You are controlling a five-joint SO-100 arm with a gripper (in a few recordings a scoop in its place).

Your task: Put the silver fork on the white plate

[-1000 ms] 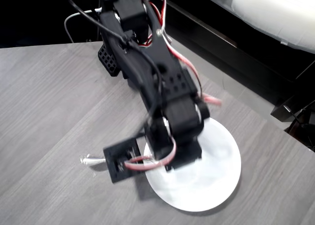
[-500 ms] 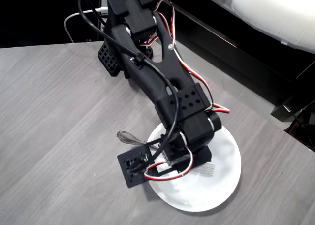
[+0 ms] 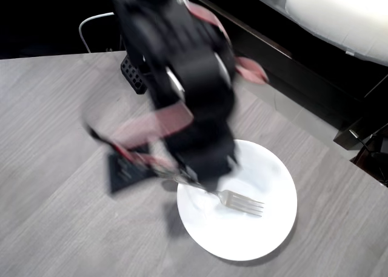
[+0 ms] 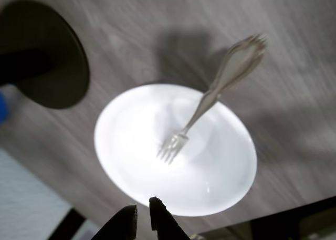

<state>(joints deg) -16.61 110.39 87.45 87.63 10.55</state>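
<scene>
Overhead view: silver fork (image 3: 240,200) newly released

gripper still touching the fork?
Apart. In the wrist view the gripper fingertips sit at the bottom edge, with bare white plate between them and the silver fork, which lies tines on the plate, handle over the rim.

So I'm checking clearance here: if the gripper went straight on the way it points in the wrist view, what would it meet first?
Probably the white plate: the gripper points at its near rim, with the silver fork's tines further in. Blur leaves depth uncertain.
</scene>
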